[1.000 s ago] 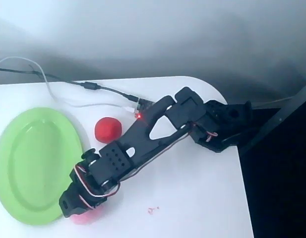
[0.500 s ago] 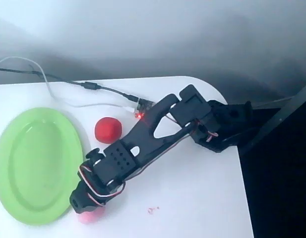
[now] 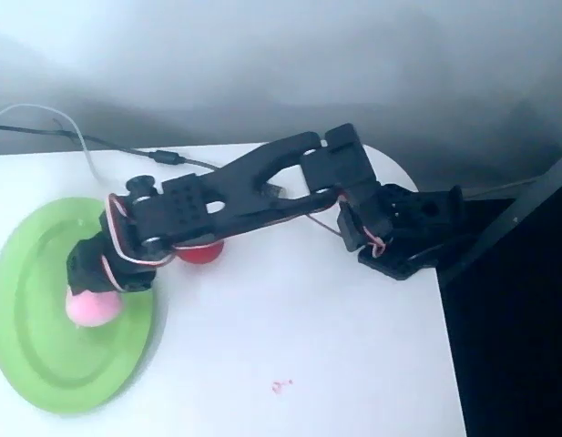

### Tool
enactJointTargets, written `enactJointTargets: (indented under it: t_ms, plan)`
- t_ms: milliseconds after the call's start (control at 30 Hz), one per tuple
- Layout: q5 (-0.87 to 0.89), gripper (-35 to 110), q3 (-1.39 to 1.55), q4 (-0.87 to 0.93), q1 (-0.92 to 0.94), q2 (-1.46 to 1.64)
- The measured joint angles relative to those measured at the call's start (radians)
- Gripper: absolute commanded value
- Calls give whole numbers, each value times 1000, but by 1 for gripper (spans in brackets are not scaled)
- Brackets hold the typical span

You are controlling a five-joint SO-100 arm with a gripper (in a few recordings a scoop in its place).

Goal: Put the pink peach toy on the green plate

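We see the arm swung across from the near edge of the green plate [image 3: 44,364], where it was a moment ago, to a spot over the plate's middle. The pink peach toy [image 3: 93,307] has come with it: earlier it peeked out from under the pincer [image 3: 97,284] on the bare bench [image 3: 335,364] just beside the plate's rim, and now it sits inside the plate's outline, right under the pincer's tip. We judge the pincer to be closed on the peach toy, since the toy travelled with it, though the jaws themselves are hidden by the black wrist from above. Whether the toy already touches the plate or hangs just above it, we cannot tell.

The red ball [image 3: 199,253] lies on the bench beside the plate's far-right rim, partly covered by the arm, and has not moved. A cable [image 3: 71,138] trails along the bench beyond the plate.

For the task, the carry looks done; what remains, in our view, is lowering if needed and letting go.
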Motion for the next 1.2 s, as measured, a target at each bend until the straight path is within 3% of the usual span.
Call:
enactJointTargets:
  t_ms: [300,433,667,1000,1200]
  plan:
    - [-2,2,-115,-25,41,-179]
    - [-2,50,-152,-25,40,-209]
    - [-2,67,-272,-34,29,-265]
    - [-2,69,-265,-25,32,-213]
    - [-2,49,-150,-25,32,5]
